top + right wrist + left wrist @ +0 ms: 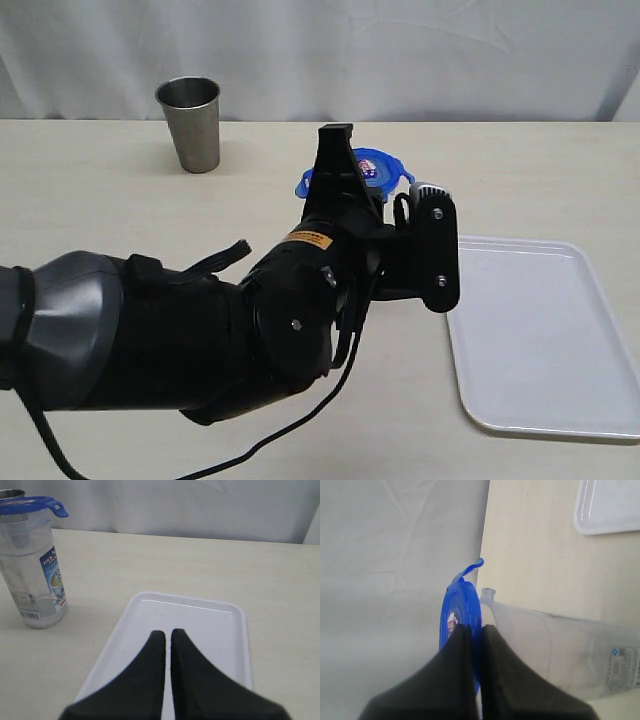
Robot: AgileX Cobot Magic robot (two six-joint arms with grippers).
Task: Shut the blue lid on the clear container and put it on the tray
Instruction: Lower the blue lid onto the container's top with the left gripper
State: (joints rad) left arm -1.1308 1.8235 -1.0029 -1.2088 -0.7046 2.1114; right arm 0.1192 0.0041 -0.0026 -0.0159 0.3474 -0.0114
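L gripper [475,630] is pinching the blue lid [462,597] by its edge, jaws nearly touching. The lid is sitting on the mouth of the clear container [30,570], w/ one flap sticking out sideways. The container is standing upright on the table [100,200], near the tray [200,602] but not on it. It's tall & see-through, w/ a blue-yellow label & barcode near the base. R gripper [167,632] is hovering short of the tray, pointing toward it, jaws closed, empty.
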